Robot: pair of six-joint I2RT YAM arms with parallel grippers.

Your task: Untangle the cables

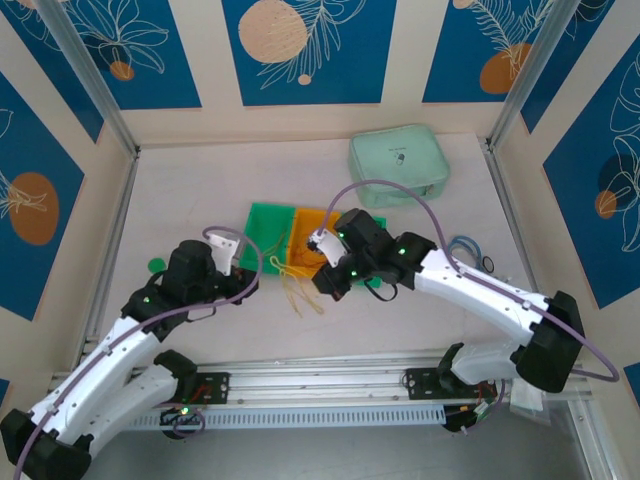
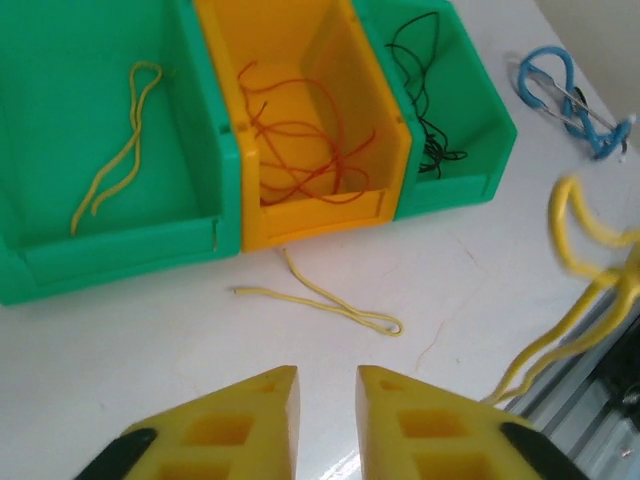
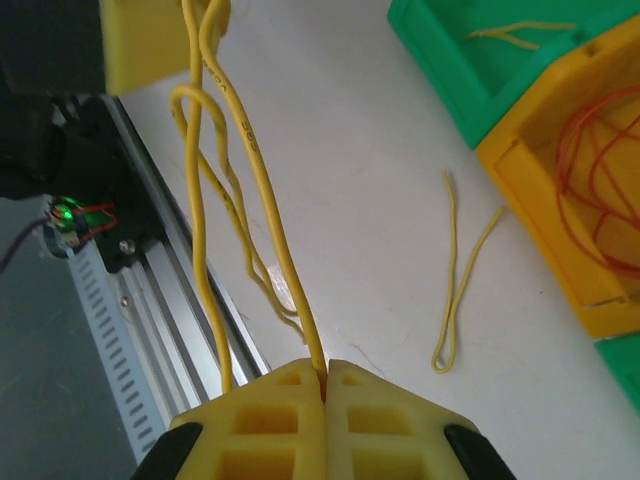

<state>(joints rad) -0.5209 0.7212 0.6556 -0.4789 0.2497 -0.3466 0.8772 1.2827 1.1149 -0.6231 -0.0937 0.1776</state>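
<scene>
The right gripper has its two fingers pressed tight together on the yellow cables, pinching one strand right at the tips. From there the strands run up and away in long thin lines, with a few bends near the far end. They look lifted off the table, not lying on it. The left gripper has its fingers apart with nothing between them. It hovers well above the table, and the held bunch shows off to its right.

These cables look very light and soft. They bend and flop and hold a bit of curl (like noodles that have gone cold). They are thin and smooth, so I think one could slide out of a weak pinch. My guess is that the best place to take hold is a straight part away from the loops, one strand at a time.

Just past the open fingers, a loose yellow cable lies flat on the table, folded in half. Seen from the left wrist, its long way runs left to right, with the fold pointing right.

Beyond it, three bins stand side by side:
- A green bin holds a lone yellow cable lying front to back.
- An orange bin holds orange cables in messy loops.
- A second green bin holds black cables.
</scene>
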